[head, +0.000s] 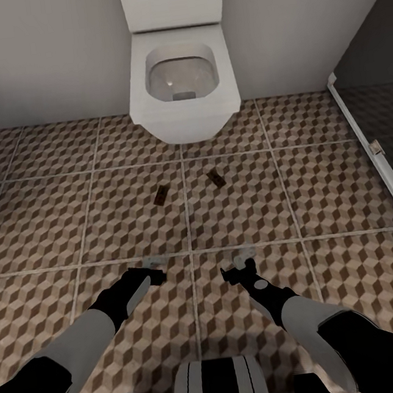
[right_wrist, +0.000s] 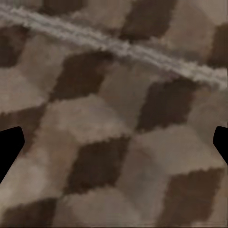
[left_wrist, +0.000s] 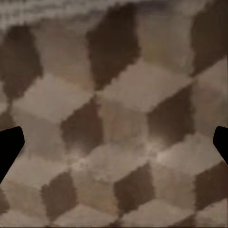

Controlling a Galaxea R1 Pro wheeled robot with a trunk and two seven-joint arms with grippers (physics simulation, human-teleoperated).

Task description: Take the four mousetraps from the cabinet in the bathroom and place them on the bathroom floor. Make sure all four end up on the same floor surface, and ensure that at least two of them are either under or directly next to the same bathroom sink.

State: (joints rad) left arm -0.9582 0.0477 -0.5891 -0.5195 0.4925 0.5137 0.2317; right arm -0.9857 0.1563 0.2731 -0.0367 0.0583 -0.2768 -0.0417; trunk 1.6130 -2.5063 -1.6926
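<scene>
Mousetraps, two of them, lay on the bathroom floor [head: 343,191] in the head view: the left mousetrap [head: 160,195] and the right mousetrap [head: 216,178], both small brown boards with dark parts, each turned at an angle to the grout lines. They lay apart from one another, one on either side of a grout line running near to far, and both just in front of the toilet's near edge.

Floor: large square tiles printed with a brown, beige and white cube pattern, divided by pale grout lines; it extended from the near edge of the head view to the grey wall [head: 38,56] at the far side.

Toilet [head: 182,87]: white, wall-mounted, at far centre, its bowl open to the camera and its front overhanging the tiles.

Glass panel [head: 371,138]: dark, with a white frame, running along the right side from far to near.

Left gripper [head: 151,269]: at near left of centre, held low over the tiles, well short of the left mousetrap. In the left wrist view its dark fingers [left_wrist: 9,147] sat at the two side edges with only cube-patterned tile between them, so the fingers were spread and held nothing.

Right gripper [head: 241,266]: at near right of centre, likewise low over the tiles and short of the right mousetrap. In the right wrist view its fingers [right_wrist: 9,147] were also spread wide and empty, over tile crossed by one grout line [right_wrist: 118,47].
</scene>
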